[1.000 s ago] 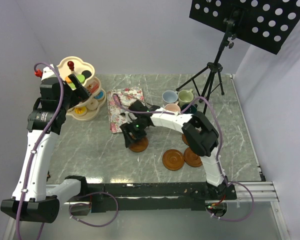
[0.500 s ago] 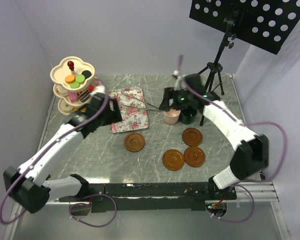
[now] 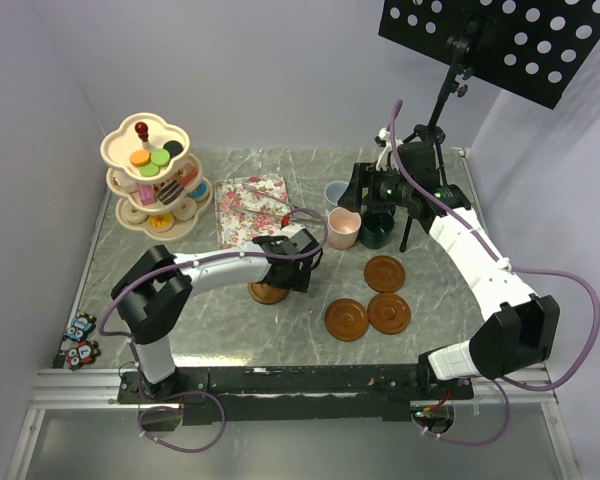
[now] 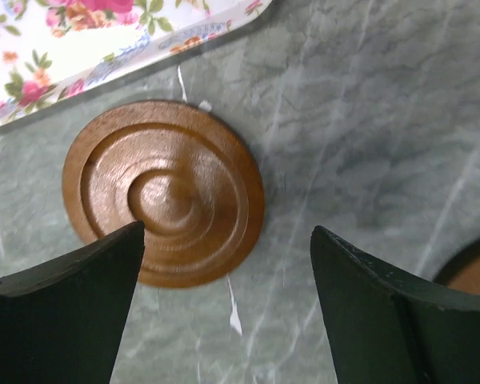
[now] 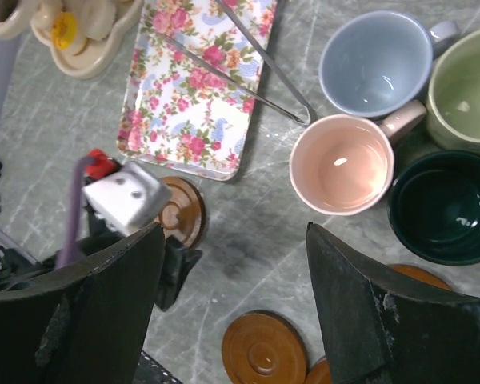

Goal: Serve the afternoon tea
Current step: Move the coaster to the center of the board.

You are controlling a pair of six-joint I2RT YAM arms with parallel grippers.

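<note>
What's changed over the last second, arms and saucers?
The left gripper swung from the three-tier stand down to hover open over the leftmost saucer. The right gripper left that saucer and went back above the mugs, open. Neither holds anything. The other saucers, floral tray and stand stayed put.

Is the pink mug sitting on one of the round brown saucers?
No, the pink mug stands directly on the grey marble table, apart from the round brown saucers.
</note>
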